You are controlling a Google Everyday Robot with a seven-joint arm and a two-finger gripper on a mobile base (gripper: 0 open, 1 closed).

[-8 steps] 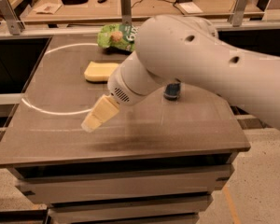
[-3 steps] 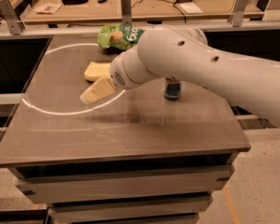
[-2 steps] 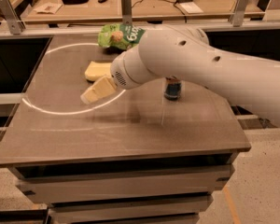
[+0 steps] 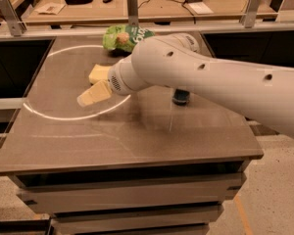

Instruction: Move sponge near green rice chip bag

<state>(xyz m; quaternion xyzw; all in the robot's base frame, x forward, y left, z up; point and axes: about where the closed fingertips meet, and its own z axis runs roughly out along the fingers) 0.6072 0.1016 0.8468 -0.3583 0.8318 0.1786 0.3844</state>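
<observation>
Camera view: gripper [image 4: 88, 97] low over the table [image 4: 137, 141], just at 7 o'clock of the sponge [image 4: 100, 73]; open or closed, can't tell. Green rice chip bag [image 4: 123, 36] at 1 o'clock of sponge, apart. Blue can [image 4: 180, 98] at 3 o'clock.

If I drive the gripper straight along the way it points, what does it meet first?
Probably the bare table top by the white ring, since the gripper points left and slightly down in the picture. The sponge lies just behind it, off that line. Depth is unclear.
</observation>
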